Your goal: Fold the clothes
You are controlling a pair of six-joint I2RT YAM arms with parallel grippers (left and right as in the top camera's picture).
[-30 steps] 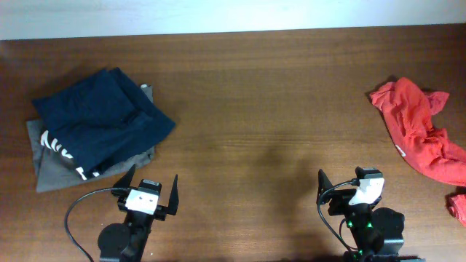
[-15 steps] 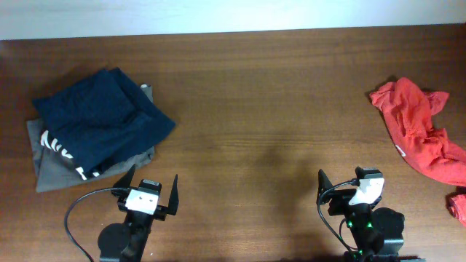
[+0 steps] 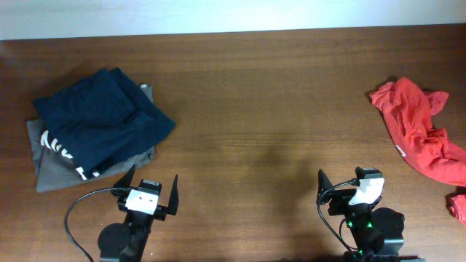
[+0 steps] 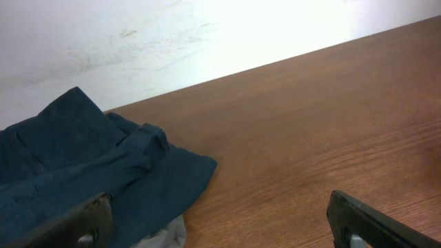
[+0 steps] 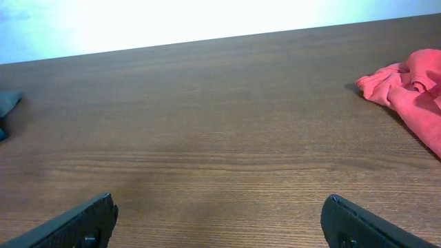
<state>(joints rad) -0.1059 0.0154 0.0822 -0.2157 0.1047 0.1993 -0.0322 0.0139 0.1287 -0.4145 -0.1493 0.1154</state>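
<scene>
A navy garment [image 3: 98,120] lies folded on top of a grey garment [image 3: 54,171] at the left of the table; the navy one also shows in the left wrist view [image 4: 89,165]. A crumpled red garment [image 3: 419,135] lies at the right edge and shows in the right wrist view [image 5: 410,86]. My left gripper [image 3: 149,188] is open and empty near the front edge, just below the navy and grey pile. My right gripper [image 3: 349,182] is open and empty near the front edge, left of the red garment.
A small red piece of cloth [image 3: 458,207] lies at the far right edge. The brown wooden table [image 3: 262,109] runs back to a white wall. Black cables loop beside each gripper's wrist.
</scene>
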